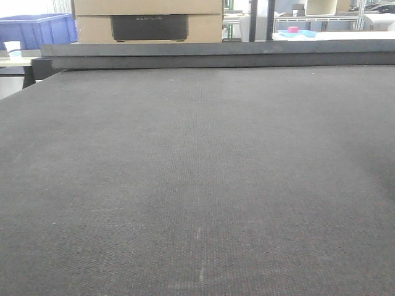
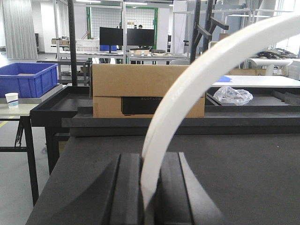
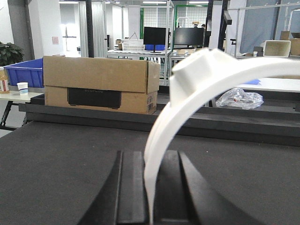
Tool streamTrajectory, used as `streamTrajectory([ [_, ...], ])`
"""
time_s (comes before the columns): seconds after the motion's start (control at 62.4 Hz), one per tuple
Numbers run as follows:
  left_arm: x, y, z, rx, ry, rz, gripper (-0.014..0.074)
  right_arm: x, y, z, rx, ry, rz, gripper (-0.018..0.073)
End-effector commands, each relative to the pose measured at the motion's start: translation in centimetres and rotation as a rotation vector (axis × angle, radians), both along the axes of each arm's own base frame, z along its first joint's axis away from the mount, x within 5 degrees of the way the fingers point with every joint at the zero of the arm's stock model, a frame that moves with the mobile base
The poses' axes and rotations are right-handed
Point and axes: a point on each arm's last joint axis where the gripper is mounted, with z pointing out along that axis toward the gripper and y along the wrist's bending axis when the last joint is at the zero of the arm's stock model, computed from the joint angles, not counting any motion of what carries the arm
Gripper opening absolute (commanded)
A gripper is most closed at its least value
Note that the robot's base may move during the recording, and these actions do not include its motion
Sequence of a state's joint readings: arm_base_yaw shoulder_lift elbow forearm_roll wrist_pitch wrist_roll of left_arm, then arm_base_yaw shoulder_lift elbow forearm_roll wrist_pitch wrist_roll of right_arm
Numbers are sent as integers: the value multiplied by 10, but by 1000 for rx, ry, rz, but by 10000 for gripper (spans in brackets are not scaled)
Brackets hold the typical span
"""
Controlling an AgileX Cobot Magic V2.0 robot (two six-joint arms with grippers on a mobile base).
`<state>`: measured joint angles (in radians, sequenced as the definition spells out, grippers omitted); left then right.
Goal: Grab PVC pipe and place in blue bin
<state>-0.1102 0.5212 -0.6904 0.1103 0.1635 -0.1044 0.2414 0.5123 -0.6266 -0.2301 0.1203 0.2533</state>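
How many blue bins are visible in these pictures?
1. The blue bin stands on a side table at the far left, near a paper cup. Others may be hidden behind the cardboard box.

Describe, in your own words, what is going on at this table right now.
Little shows. In the front view nothing lies on the table, and neither arm is over it. At the left gripper a white curved strip rises from between the black fingers. At the right gripper a like strip carries what may be the pipe, a chunky white block. Whether either gripper clamps anything cannot be told. The bin stands off the table, back left.
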Motion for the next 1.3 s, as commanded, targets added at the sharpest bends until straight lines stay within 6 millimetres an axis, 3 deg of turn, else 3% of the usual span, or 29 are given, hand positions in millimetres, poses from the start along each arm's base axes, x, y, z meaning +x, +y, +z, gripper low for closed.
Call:
streamTrajectory([
  [0.0, -2, 0, 3, -5, -33, -7, -111, -1, -1, 1, -4, -20, -3, -162],
  [1.282, -2, 0, 3, -5, -33, -7, -111, -1, -1, 1, -4, -20, -3, -162],
])
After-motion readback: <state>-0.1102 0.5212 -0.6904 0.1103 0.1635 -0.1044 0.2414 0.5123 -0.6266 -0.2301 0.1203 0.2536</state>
